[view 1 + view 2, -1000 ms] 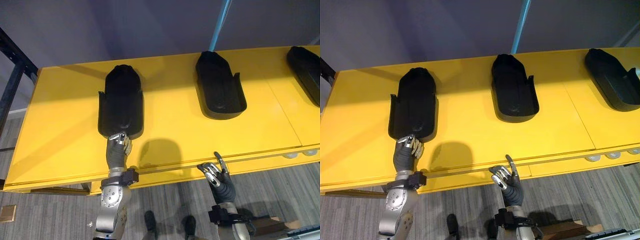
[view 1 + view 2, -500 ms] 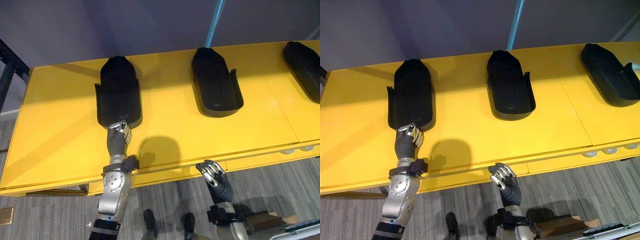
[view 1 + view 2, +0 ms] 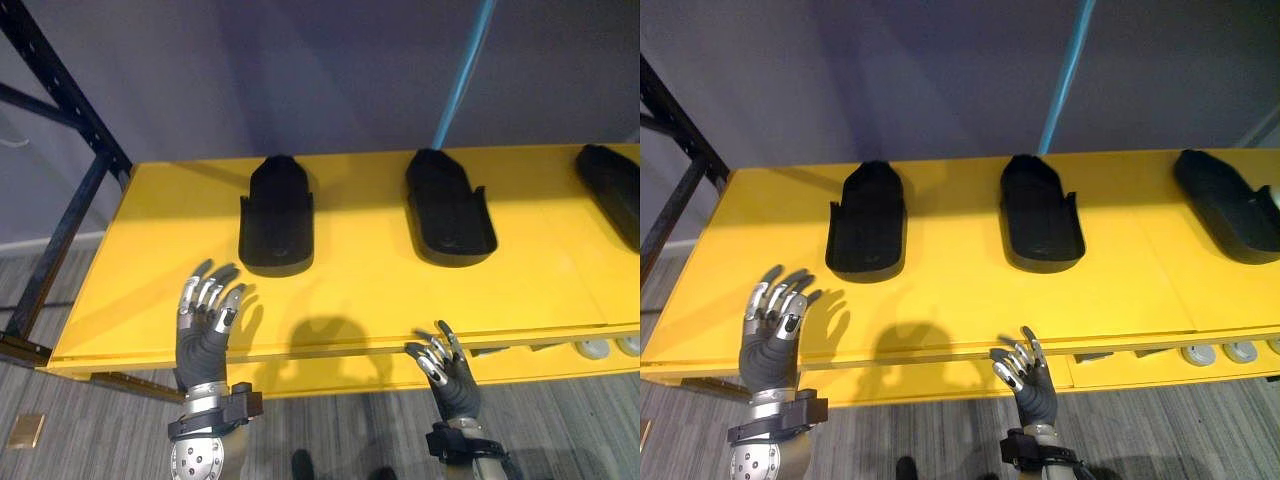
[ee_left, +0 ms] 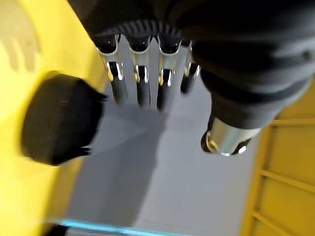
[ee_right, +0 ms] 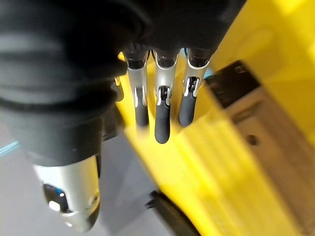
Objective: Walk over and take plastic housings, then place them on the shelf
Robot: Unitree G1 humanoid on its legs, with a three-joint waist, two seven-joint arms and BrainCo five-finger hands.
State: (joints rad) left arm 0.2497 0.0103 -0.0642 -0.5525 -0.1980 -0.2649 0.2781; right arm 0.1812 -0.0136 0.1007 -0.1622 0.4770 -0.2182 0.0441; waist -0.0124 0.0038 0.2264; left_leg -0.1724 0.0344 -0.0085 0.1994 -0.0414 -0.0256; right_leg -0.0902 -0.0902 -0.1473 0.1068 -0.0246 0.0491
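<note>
Three black plastic housings lie on the yellow shelf [image 3: 370,285]: left housing [image 3: 277,215], middle housing [image 3: 448,208], right housing [image 3: 610,190]. The left hand [image 3: 205,322] and right hand [image 3: 447,372] have fingers spread, holding nothing.

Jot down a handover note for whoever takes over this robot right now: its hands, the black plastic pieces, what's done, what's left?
Left robot hand: open, fingers spread, empty, over the front of the yellow shelf.
Right robot hand: open, empty, at the shelf's front edge.
On the shelf lie the left housing, middle housing and right housing, all black plastic.
Done: these three are placed.
Left: fetch more, if any.
</note>
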